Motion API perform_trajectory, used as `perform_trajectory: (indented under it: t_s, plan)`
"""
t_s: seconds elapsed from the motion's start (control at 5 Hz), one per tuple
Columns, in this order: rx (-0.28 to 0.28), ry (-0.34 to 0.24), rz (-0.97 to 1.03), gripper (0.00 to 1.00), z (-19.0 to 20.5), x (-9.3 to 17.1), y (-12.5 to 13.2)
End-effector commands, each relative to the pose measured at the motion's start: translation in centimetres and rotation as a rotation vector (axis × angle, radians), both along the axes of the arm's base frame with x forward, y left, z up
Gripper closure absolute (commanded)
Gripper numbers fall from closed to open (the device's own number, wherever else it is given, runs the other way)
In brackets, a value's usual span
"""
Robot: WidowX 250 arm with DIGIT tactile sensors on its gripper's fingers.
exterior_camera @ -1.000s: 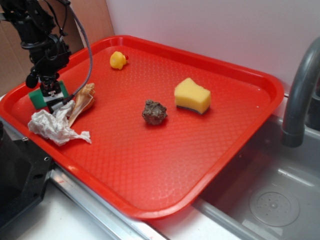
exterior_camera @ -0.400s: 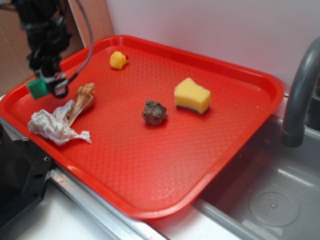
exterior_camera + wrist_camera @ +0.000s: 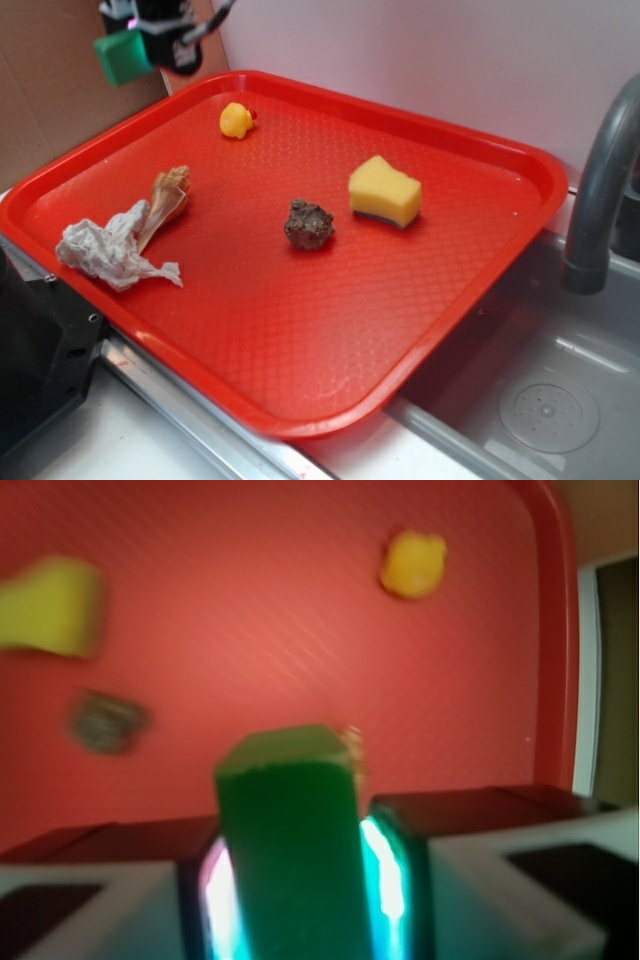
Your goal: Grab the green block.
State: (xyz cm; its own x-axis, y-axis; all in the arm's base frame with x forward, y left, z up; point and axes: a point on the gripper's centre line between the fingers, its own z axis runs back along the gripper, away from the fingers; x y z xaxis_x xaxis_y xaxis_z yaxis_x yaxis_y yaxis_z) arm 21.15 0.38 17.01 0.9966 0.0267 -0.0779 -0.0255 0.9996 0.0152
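- Green block [image 3: 288, 850] sits between the two jaws of the gripper [image 3: 150, 45], which pinch it from both sides.
- Block and gripper hang high above the far left corner of the red tray [image 3: 480, 300], not touching it.
- On the tray lie a yellow sponge [image 3: 384, 191], a small yellow duck [image 3: 236, 120], a brown lump [image 3: 308, 224], a crumpled white paper [image 3: 110, 250] and a beige shell-like piece [image 3: 167, 200] touching the paper.
- Beside the tray on the right stands a grey faucet [image 3: 600, 190] over a sink [image 3: 540, 390].

Tray [image 3: 300, 330]: red, with a fine diamond-grid texture. Green block [image 3: 290, 840]: solid green; sponge [image 3: 384, 191]: yellow over a dark underside; duck [image 3: 236, 120]: yellow. Crumpled paper [image 3: 112, 250]: white; lump [image 3: 308, 224]: mottled dark brown.
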Motion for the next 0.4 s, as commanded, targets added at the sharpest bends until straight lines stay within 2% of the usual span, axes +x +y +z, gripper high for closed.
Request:
perform_trajectory:
  t_s: [0.0,0.2]
  plan:
    - [-0.040,-0.084,0.096,1.00,3.94,-0.09,-0.36]
    - [-0.068,-0.121,0.084,1.00,3.74,-0.25,0.49]
